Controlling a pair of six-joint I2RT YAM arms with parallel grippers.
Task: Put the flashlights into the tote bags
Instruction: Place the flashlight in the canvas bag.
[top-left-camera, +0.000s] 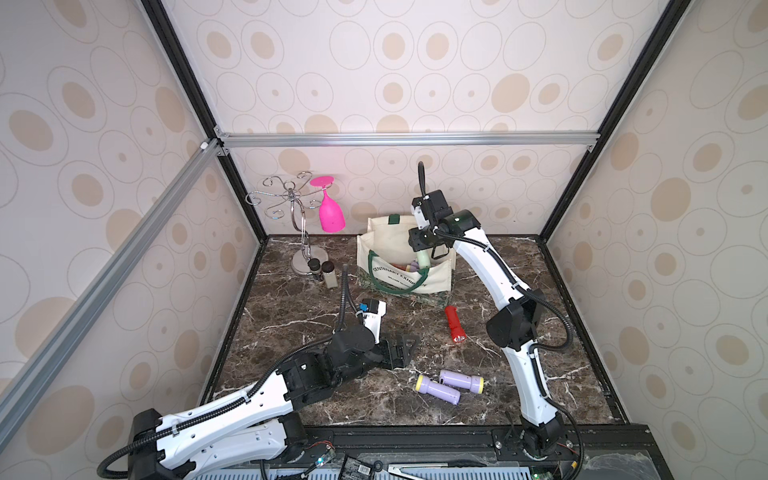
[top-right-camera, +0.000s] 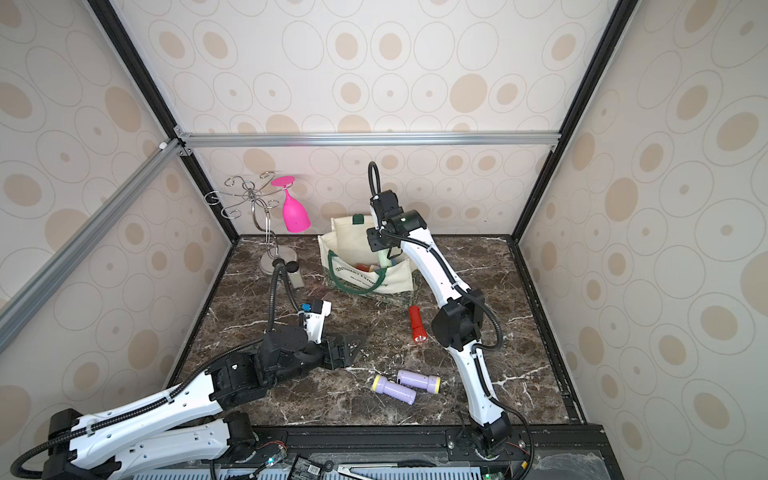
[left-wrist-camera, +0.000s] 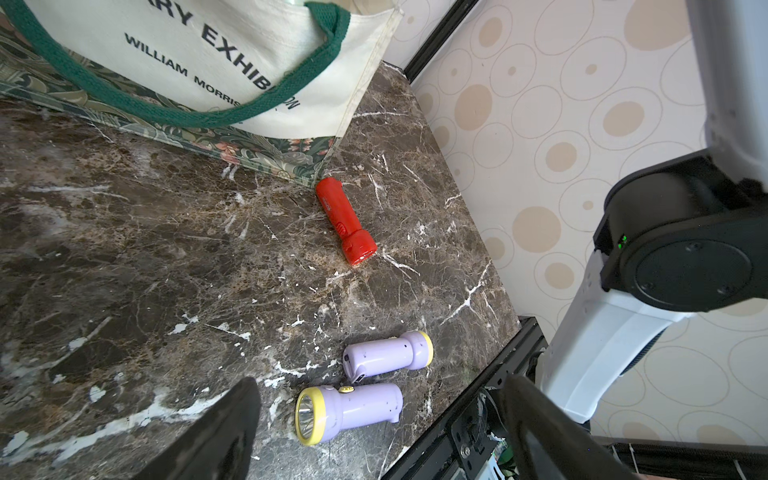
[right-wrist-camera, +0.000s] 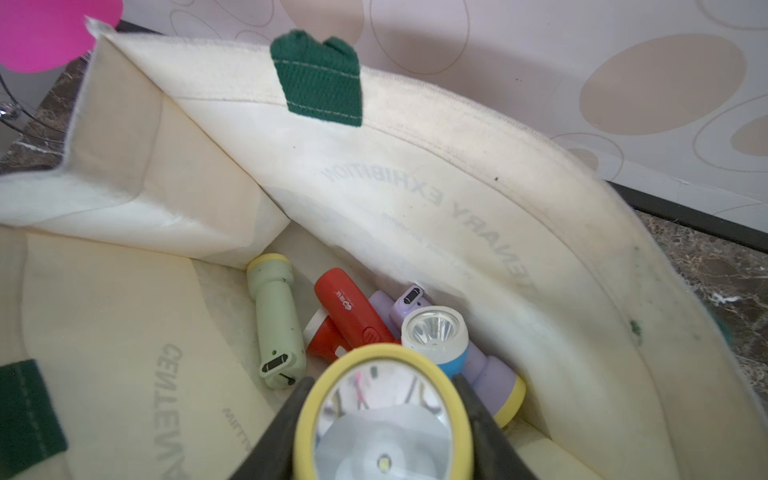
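The cream tote bag stands open at the back of the table. My right gripper hangs over its mouth, shut on a pale green flashlight with a yellow-ringed head. Inside the bag lie a pale green flashlight, a red one, a blue one and a lilac one. On the table lie a red flashlight and two lilac ones. My left gripper is open and empty, just left of the lilac pair.
A wire glass rack with a pink wine glass hanging from it stands at the back left. Two small dark-capped jars sit by its base. Patterned walls enclose the marble table on three sides.
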